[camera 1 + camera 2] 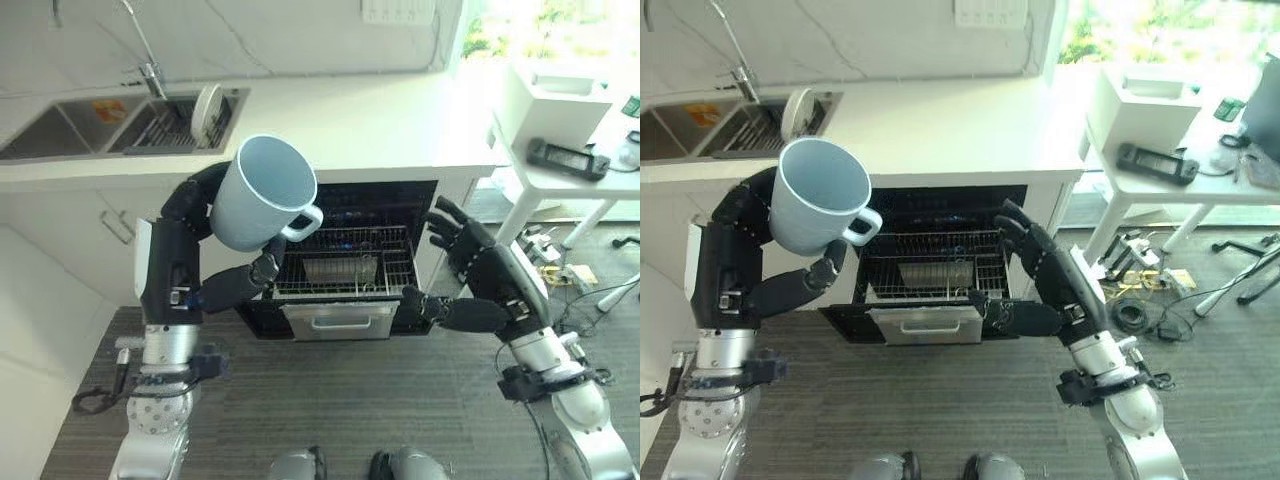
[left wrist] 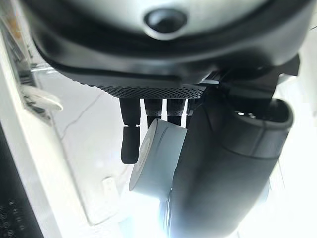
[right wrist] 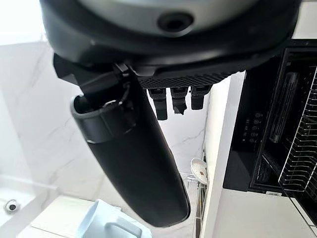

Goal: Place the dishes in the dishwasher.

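The left hand (image 1: pixel 205 235) grips a pale blue mug (image 1: pixel 262 192) held up at 10 o'clock of the open dishwasher (image 1: pixel 345 268), hiding most of its fingers. The right hand (image 1: pixel 468 262), fingers spread and empty, hovers at the rack's (image 1: pixel 345 262) 3 o'clock.

Pale blue mug (image 1: pixel 262 192), white countertop (image 1: pixel 370 125)

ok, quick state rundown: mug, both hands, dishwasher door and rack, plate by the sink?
mug: held up, tilted, mouth toward camera
left hand: shut on mug
right hand: open, holding nothing
dishwasher door: open
dishwasher rack: pulled out, no dishes visible
plate: upright in sink drainer
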{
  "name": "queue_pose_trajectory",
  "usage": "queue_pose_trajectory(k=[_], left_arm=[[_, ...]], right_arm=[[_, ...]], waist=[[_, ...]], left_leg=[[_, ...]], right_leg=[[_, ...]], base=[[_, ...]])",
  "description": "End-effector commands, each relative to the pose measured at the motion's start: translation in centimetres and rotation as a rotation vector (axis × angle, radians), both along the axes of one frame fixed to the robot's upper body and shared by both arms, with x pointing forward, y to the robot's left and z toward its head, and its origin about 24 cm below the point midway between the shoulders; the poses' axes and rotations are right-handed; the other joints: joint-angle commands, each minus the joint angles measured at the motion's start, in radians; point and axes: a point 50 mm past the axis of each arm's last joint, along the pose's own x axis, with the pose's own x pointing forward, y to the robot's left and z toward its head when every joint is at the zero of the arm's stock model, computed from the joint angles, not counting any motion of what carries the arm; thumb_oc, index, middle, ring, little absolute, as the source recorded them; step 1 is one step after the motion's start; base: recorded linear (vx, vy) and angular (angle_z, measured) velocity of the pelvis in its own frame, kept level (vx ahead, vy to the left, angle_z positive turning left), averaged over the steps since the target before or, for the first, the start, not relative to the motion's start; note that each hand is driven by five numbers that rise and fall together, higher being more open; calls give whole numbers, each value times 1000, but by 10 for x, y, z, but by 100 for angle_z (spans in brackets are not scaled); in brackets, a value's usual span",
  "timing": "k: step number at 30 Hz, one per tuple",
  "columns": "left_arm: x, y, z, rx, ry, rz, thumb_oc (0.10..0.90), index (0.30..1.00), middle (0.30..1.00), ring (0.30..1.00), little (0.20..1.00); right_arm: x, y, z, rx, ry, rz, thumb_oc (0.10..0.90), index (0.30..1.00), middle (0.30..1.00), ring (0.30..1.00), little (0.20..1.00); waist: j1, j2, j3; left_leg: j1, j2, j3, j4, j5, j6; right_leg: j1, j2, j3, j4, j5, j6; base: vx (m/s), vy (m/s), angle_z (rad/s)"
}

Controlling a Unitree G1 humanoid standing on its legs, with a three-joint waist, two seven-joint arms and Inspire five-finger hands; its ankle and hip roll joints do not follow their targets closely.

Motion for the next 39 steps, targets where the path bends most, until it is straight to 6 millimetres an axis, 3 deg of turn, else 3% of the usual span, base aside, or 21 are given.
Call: queue_pose_trajectory(k=[1,9,12,14,16,19,21,24,25,28,33,35,39], left_arm=[[-6,1,40,-23,-246,-22,400,300,300,300,300],[-1,-1,45,11,-281,-30,400,300,300,300,300],[1,-3,48,45,-303,-49,400,300,300,300,300],[0,-4,49,66,-312,-58,400,300,300,300,300],[2,-3,51,66,-312,-57,400,300,300,300,300],[3,-2,53,64,-308,-59,400,300,300,300,300],[4,-4,55,74,-303,-56,400,300,300,300,300],[4,-7,55,78,-303,-54,400,300,300,300,300],[-1,-6,55,88,-308,-54,400,300,300,300,300],[-1,-8,53,72,-304,-55,400,300,300,300,300],[-10,-3,49,30,-279,-41,400,300,300,300,300],[-12,-3,48,27,-275,-36,400,300,300,300,300],[-14,2,43,-37,-256,-28,400,300,300,300,300]], right_arm=[[-7,1,47,25,-268,28,800,900,900,900,900],[-4,4,47,48,-297,25,800,900,900,900,900],[1,7,47,62,-294,41,800,900,900,900,900],[0,10,44,61,-294,43,800,900,900,900,900],[0,11,40,55,-282,39,800,900,900,900,900],[-4,4,39,69,-282,30,800,900,900,900,900],[-7,0,39,93,-280,25,800,900,900,900,900],[-9,5,39,110,-278,25,800,900,900,900,900],[-12,6,39,136,-270,32,800,900,900,900,900],[-7,10,39,146,-247,30,800,900,900,900,900],[-9,3,41,131,-219,34,800,900,900,900,900],[-11,0,43,122,-218,34,800,900,900,900,900],[-12,-5,46,101,-205,41,800,900,900,900,900]], waist=[[-9,-13,-50],[1,-32,-34],[14,-28,-18],[22,-39,-4],[24,-54,-3],[17,-82,4],[-9,-95,16],[-34,-92,34],[-34,-95,43],[-31,-104,33],[-50,-94,-3],[-52,-95,-4],[-52,-89,5]], left_leg=[[34,-18,-18,-65,-70,-13],[70,-52,-42,-65,-108,31],[64,-51,-72,-65,-96,57],[56,-60,-98,-65,-93,69],[57,-57,-113,-65,-96,66],[60,-51,-104,-65,-96,55],[76,-40,-86,-65,-114,47],[107,-27,-87,-65,-135,51],[129,-20,-99,-65,-151,56],[158,9,-86,-65,-161,40],[227,59,-80,-65,-160,-6],[233,74,-69,-65,-117,-16],[213,32,-67,-65,-108,-5]], right_leg=[[127,-37,-54,-140,-31,135],[167,-68,-95,-140,11,159],[228,-49,-118,-128,142,190],[193,-54,-76,1,157,197],[206,-47,-65,-127,157,193],[136,-106,-38,-140,91,187],[42,-166,42,-140,138,218],[-61,-198,119,-140,196,238],[-90,-203,141,-140,179,243],[-60,-207,111,-140,185,254],[-26,-163,78,-140,140,215],[-6,-148,74,-140,123,195],[27,-120,79,-140,96,172]], base=[[108,126,-14],[132,204,-6],[162,210,20],[144,87,11],[148,-117,-5],[117,-217,-12],[219,-282,2],[311,-398,41],[520,-849,39],[345,-595,66],[234,-331,11],[189,-309,14],[134,-202,-7]])
